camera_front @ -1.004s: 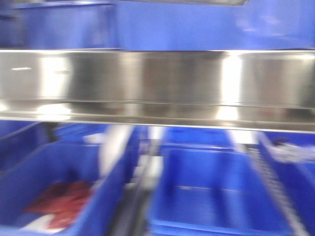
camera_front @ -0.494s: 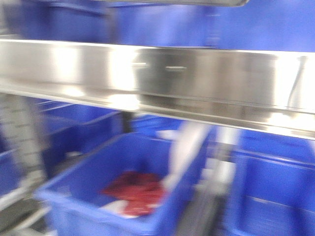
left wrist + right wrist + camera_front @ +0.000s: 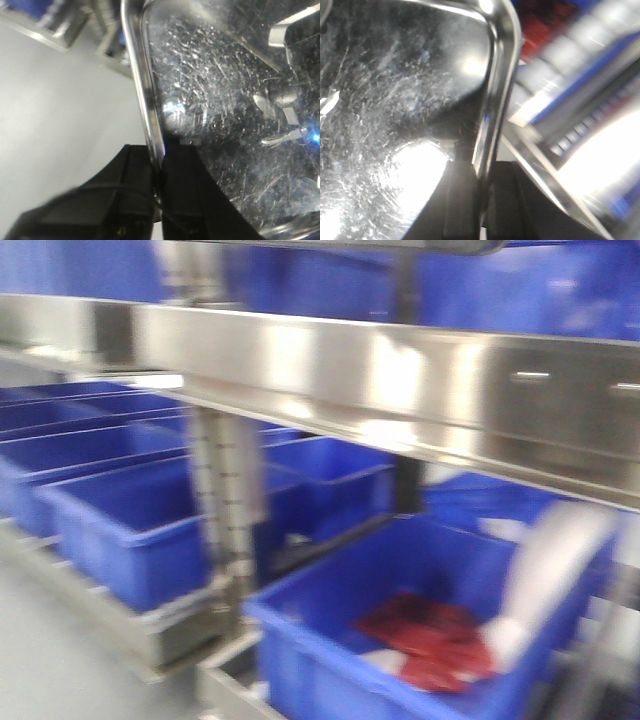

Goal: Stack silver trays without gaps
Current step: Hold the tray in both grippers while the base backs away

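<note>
Front view swung since 0.5 s ago: blue bin (image 3: 330,660) w/ red stuff now lower right, was centre; shelf rail (image 3: 400,370) slants across top. L hand (image 3: 159,167) pinches silver tray (image 3: 225,115) at its left rim, R hand (image 3: 481,185) the right rim. Silver tray is held between them, grey floor (image 3: 60,125) at left beyond it.

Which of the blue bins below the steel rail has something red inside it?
The nearest blue bin, at lower right of the front view: red stuff lies inside it. The bins at left show no red.
</note>
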`<state>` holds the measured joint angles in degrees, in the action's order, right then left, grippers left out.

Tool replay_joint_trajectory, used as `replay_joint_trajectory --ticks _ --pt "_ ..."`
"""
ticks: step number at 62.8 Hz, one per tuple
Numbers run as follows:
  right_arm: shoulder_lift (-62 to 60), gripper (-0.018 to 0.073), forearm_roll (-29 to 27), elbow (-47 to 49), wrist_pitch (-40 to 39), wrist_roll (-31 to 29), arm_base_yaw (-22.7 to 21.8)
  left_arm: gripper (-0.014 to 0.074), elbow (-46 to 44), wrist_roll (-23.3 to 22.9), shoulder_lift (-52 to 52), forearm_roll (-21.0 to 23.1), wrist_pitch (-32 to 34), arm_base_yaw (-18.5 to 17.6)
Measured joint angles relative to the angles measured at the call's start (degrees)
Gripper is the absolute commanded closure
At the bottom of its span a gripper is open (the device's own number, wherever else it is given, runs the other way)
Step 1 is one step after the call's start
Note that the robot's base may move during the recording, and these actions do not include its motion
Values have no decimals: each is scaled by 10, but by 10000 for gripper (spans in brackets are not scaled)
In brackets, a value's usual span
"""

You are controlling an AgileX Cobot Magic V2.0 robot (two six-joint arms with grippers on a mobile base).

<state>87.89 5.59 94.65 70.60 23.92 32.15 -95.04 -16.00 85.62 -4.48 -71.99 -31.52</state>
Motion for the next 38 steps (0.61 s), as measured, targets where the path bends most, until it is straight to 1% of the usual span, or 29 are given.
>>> replay_joint_trajectory --ticks 38 --pt "0 498 2 0 1 0 0 637 0 0 0 12 0 0"
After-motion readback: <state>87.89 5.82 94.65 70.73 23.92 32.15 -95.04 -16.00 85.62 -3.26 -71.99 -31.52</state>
